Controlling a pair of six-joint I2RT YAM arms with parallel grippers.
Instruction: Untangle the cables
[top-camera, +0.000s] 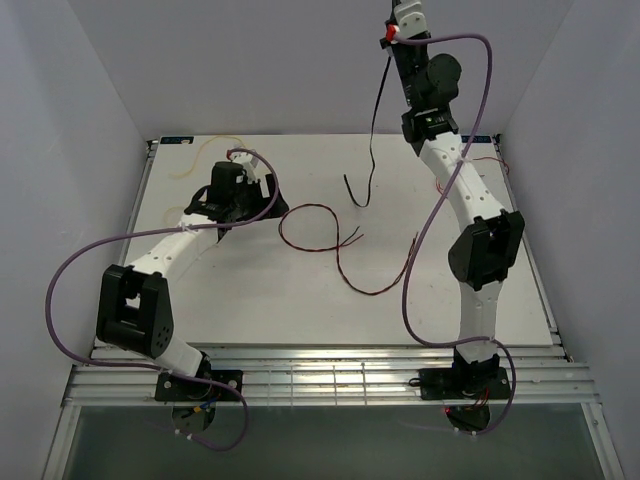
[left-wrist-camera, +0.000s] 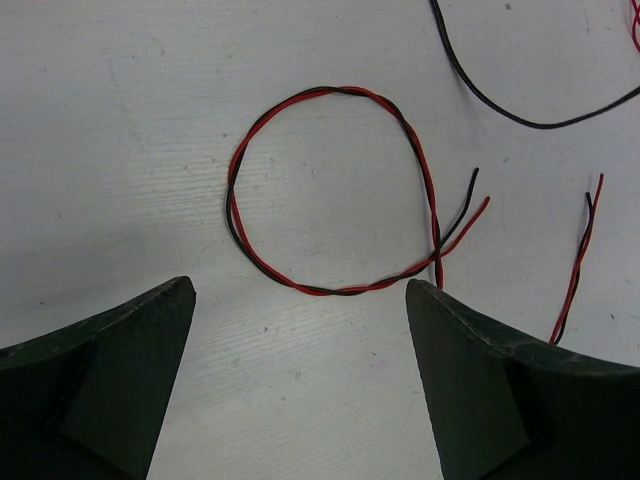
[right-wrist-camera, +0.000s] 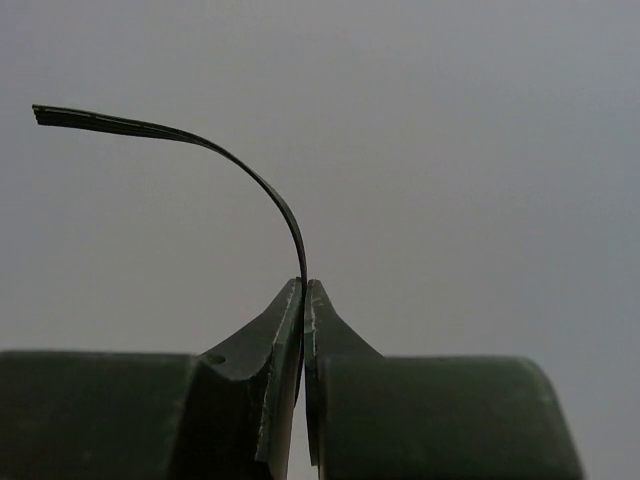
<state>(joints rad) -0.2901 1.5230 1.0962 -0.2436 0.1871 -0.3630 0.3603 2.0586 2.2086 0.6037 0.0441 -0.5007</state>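
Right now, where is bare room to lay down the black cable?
Bare: the near strip of the table between the left arm and right arm, and the far middle between the yellow cable and the black cable. Crowded: the centre, around the red-black twisted cable.

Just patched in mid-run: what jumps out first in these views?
The right gripper, raised high over the far side of the table, pinches the black cable, which dangles down to the tabletop. Below the open left gripper, the red-and-black twisted cable lies flat in a neat loop, untouched.
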